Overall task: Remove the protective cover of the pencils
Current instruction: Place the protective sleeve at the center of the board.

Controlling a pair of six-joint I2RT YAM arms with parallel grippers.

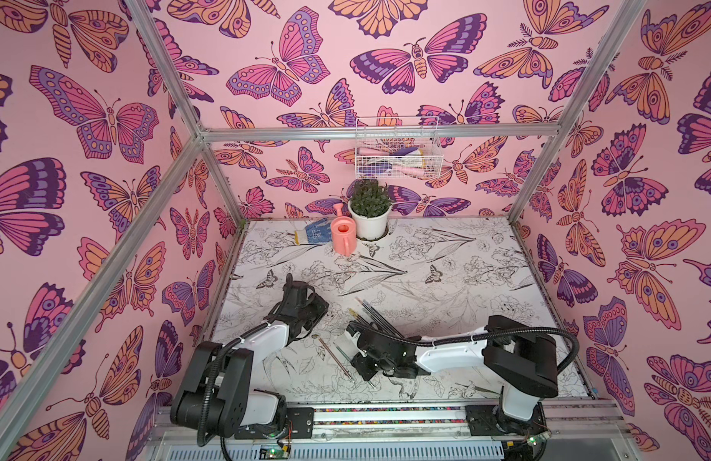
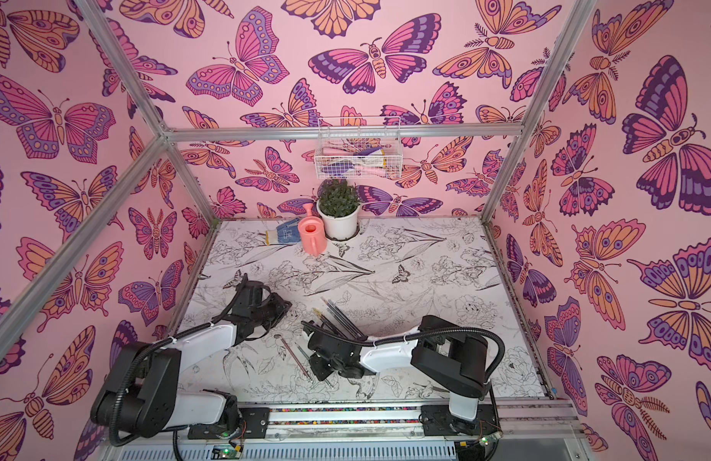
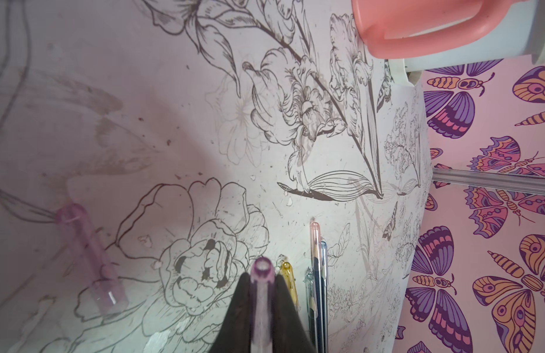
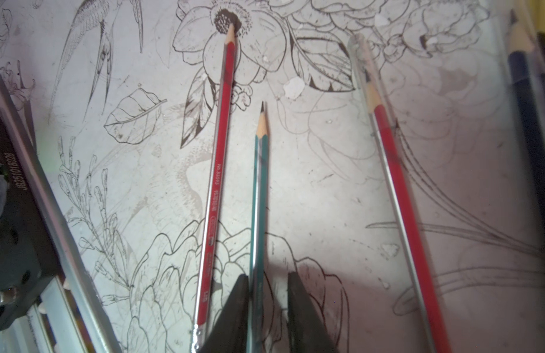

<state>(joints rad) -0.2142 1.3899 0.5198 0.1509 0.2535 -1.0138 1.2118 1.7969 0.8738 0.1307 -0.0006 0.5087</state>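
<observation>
One cap (image 3: pixel 261 266), purple, sat pinched in the left gripper (image 3: pixel 262 276); the right gripper (image 4: pixel 267 276), jaws narrowly apart, straddled a teal pencil (image 4: pixel 259 189).

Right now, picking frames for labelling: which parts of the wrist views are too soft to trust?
Left wrist view: the purple cap in the left gripper is soft, and the loose cap blurred. Right wrist view: the green pencil is sharp; the covered red pencil and the dark pencils are smeared.
</observation>
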